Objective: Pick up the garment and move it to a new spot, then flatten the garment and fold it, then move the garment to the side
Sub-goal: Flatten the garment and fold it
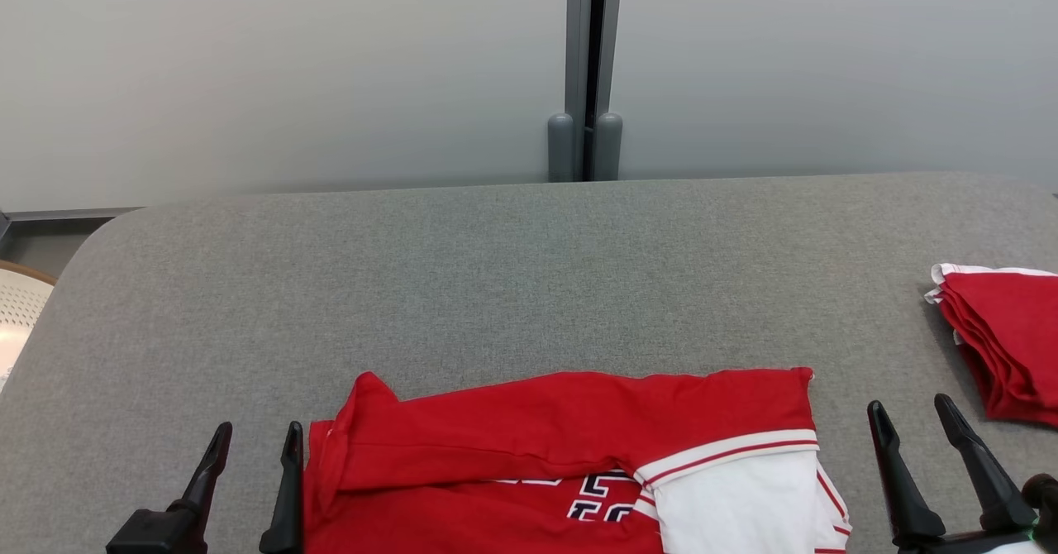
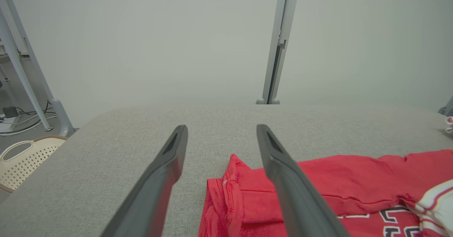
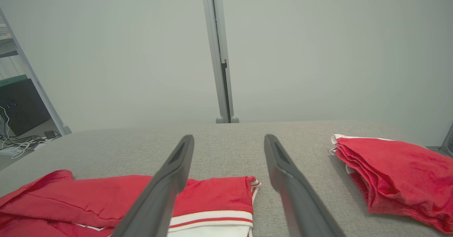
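Your folded red-and-white cloth jersey [image 1: 570, 446] lies between left gripper [image 1: 258, 427] and right gripper [image 1: 909, 403]. You see both spread apart, empty.

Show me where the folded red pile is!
In the head view, the folded red pile lies on the table at its right edge, past the right pincer.

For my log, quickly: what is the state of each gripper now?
Left gripper: open, holding nothing.
Right gripper: open, holding nothing.

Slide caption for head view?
Open left gripper and open right gripper flank the half-folded red garment on grey table; folded red stack at right.
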Controlling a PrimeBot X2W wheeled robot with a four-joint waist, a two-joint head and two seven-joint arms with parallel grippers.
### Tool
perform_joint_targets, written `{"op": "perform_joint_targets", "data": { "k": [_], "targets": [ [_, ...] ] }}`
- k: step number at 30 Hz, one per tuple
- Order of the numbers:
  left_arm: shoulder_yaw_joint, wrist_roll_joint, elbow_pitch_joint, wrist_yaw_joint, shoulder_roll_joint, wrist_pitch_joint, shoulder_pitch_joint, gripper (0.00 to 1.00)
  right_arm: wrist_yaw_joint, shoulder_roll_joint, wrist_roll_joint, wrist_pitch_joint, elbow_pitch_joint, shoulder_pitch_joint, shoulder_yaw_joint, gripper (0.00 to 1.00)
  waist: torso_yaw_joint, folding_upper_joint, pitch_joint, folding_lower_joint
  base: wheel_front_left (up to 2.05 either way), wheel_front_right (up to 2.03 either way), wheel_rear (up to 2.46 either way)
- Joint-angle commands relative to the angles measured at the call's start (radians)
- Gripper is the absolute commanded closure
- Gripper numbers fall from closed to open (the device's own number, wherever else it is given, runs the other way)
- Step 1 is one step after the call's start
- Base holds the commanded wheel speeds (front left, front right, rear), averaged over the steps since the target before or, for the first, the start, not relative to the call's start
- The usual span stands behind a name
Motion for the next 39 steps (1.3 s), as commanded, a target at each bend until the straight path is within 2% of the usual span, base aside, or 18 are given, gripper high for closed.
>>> {"op": "perform_joint_targets", "data": {
  "k": [1, 15, 21, 31, 39],
  "targets": [
    [0.003, -0.003, -0.003, 0.006, -0.001, -0.008, -0.012, 0.0, 0.0, -0.004, -0.006, 0.003, 0.002, 0.011, -0.004, 0.0, 0.0, -0.0001, -0.004, 0.0, 0.0, 0.0, 0.0],
    [-0.015, 0.02, -0.015, 0.025, -0.001, 0.001, -0.032, 0.0, 0.0, -0.001, -0.002, 0.02, 0.015, 0.006, -0.013, 0.0, 0.0, -0.0001, -0.011, 0.0, 0.0, 0.0, 0.0],
    [-0.023, 0.025, -0.016, 0.023, -0.001, 0.006, -0.055, 0.0, 0.0, -0.016, 0.001, 0.03, 0.057, 0.001, -0.02, 0.0, 0.014, -0.0001, 0.003, 0.0, 0.0, 0.0, 0.0],
    [-0.041, 0.035, -0.016, -0.001, -0.021, -0.004, -0.153, 0.0, 0.0, -0.036, 0.032, 0.029, 0.267, -0.071, -0.002, 0.0, 0.084, -0.0001, 0.111, 0.0, 0.0, 0.0, 0.0],
    [-0.055, 0.039, 0.031, -0.035, -0.044, -0.029, -0.24, 0.0, 0.0, -0.026, 0.066, 0.005, 0.51, -0.185, 0.063, 0.0, 0.119, -0.0001, 0.169, 0.0, 0.0, 0.0, 0.0]
  ]
}}
